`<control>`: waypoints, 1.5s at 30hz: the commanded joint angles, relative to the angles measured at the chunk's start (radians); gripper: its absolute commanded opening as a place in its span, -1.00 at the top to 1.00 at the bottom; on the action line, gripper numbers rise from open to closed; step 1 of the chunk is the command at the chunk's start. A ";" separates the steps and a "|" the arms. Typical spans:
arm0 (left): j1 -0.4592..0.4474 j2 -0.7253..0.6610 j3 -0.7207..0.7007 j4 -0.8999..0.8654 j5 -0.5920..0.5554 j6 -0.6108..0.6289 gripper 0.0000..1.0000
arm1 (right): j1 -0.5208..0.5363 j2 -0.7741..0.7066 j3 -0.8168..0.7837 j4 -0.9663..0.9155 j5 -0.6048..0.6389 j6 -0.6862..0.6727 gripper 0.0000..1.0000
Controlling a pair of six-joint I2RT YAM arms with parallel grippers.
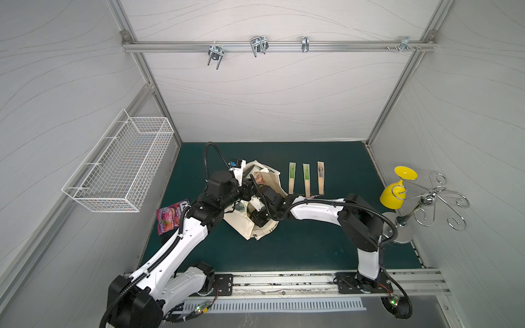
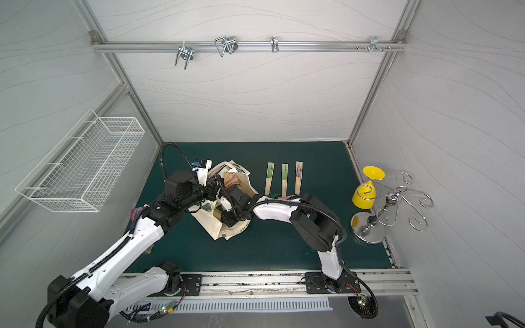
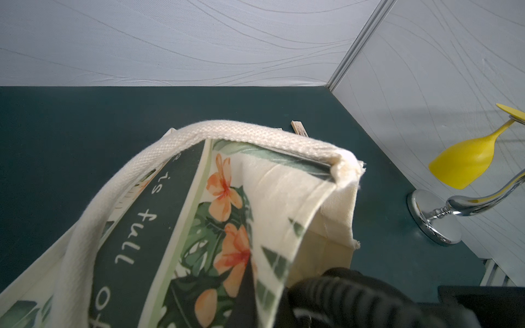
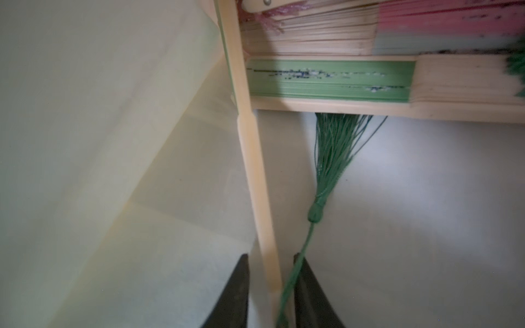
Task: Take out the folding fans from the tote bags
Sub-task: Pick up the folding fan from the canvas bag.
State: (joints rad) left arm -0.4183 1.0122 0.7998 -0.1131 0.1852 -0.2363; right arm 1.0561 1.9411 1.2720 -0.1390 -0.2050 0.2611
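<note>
i read left pincer [image 3: 246,279] clamped on the cream canvas floral tote bag [image 3: 181,215] on the green desk [image 1: 312,241], right pincer [image 4: 272,284] inside it, jaws narrowly apart astride a pale bamboo folding fan [image 4: 255,176].

The left wrist view cuts off nearly all of the left claw [image 3: 250,272]; just one dark finger [image 3: 246,286] shows on the tote bag [image 3: 284,193]. The right wrist view cuts off most of the fingers of the right claw [image 4: 271,257], and the folding fans [image 4: 326,76] inside the bag look blurry and run out of the picture. In both top views both claws' tips are hidden at the bag. The right arm [image 1: 315,211] stops just short of the near ends of three fans toward the desk's [image 1: 312,247] back edge. At the desk's left edge the left arm [image 1: 193,230] hides part of the snack packet [image 1: 170,218].
</note>
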 commanded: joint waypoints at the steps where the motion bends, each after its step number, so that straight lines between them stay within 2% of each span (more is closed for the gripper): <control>1: -0.013 -0.020 0.013 0.122 0.051 0.000 1.00 | 0.007 0.023 0.012 -0.010 -0.037 -0.015 0.54; 6: -0.013 -0.026 0.009 0.117 0.037 0.009 1.00 | 0.007 -0.013 -0.007 -0.026 -0.034 -0.016 0.79; 14: -0.013 -0.047 -0.015 0.115 0.003 0.015 1.00 | 0.007 -0.109 -0.031 -0.075 -0.017 0.004 1.00; 24: -0.013 -0.064 -0.033 0.116 -0.042 0.031 1.00 | -0.022 -0.279 -0.118 -0.113 -0.002 0.077 1.00; 45: -0.013 -0.043 -0.033 0.115 -0.155 -0.018 1.00 | -0.223 -0.734 -0.338 -0.156 -0.109 0.225 1.00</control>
State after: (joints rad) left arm -0.4309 0.9730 0.7490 -0.0780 0.0826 -0.2382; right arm 0.8639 1.2617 0.9546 -0.2646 -0.3233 0.4545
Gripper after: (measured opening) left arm 0.048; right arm 0.116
